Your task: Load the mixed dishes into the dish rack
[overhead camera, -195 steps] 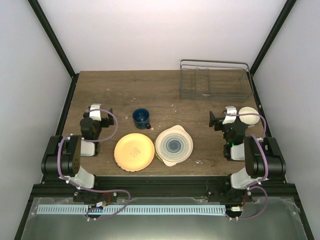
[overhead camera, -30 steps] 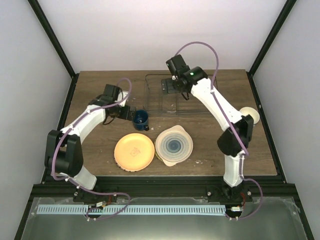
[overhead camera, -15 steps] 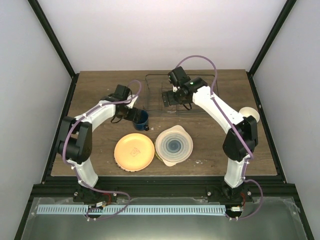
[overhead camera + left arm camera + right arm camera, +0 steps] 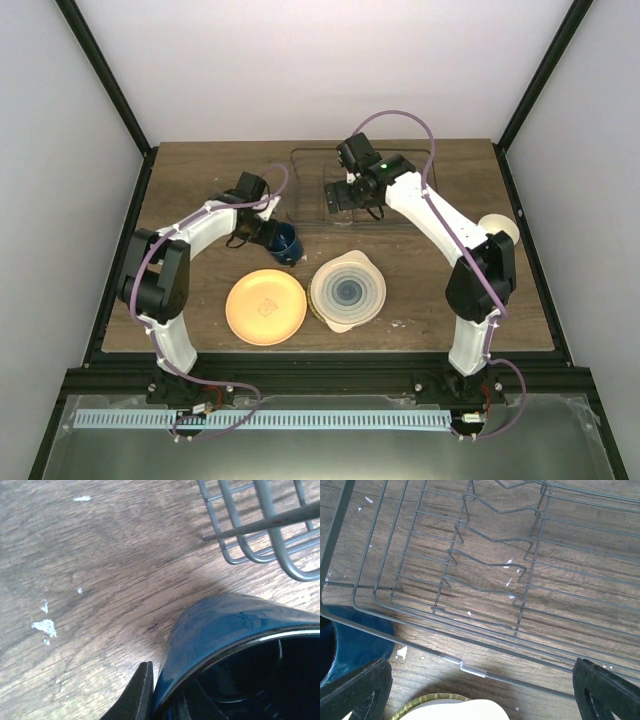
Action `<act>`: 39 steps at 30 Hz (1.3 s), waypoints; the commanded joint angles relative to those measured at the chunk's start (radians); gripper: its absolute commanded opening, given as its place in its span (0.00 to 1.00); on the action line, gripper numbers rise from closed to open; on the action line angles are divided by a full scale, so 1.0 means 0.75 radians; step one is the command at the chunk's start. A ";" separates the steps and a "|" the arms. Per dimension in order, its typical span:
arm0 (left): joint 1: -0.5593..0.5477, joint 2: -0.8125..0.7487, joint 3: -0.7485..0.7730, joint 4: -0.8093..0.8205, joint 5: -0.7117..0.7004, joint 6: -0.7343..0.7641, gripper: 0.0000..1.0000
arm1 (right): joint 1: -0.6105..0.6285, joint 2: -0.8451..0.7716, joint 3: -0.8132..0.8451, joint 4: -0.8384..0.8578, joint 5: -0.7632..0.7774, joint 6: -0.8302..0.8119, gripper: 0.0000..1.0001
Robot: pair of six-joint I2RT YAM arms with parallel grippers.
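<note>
Overhead, my left gripper (image 4: 268, 236) is too small to read where it meets the dark blue mug (image 4: 285, 241). Its wrist view cuts the mug off at the bottom and right, so I can't see the handle. Only the tip of the outer fingertip (image 4: 142, 690) shows, and the inner one is a dark shape in the dark cup. My right arm (image 4: 430, 215) covers parts of the dish rack (image 4: 305, 188) and the small bowl (image 4: 500, 229). The right wrist view clips both fingers (image 4: 355, 690) at the bottom corners and shows only a sliver of the cream plate (image 4: 465, 707).

- Soft, even overhead light; the brown wooden bench (image 4: 190, 180) is evenly lit.
- Pale glare on the dark blue glazed mug (image 4: 225, 625), its near rim blurred.
- Faint shadows beneath the thin grey wire dish rack (image 4: 472, 670).
</note>
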 commanded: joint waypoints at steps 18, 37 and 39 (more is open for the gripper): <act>0.151 -0.506 0.130 0.074 0.317 -0.224 0.00 | -0.255 -0.147 -0.151 0.399 -0.961 0.021 1.00; 0.122 -0.604 -0.374 1.554 0.495 -0.738 0.00 | -0.408 -0.182 -0.942 2.585 -1.911 1.619 0.64; 0.107 -0.580 -0.351 1.574 0.512 -0.737 0.00 | -0.398 -0.146 -0.959 2.751 -1.900 1.755 0.64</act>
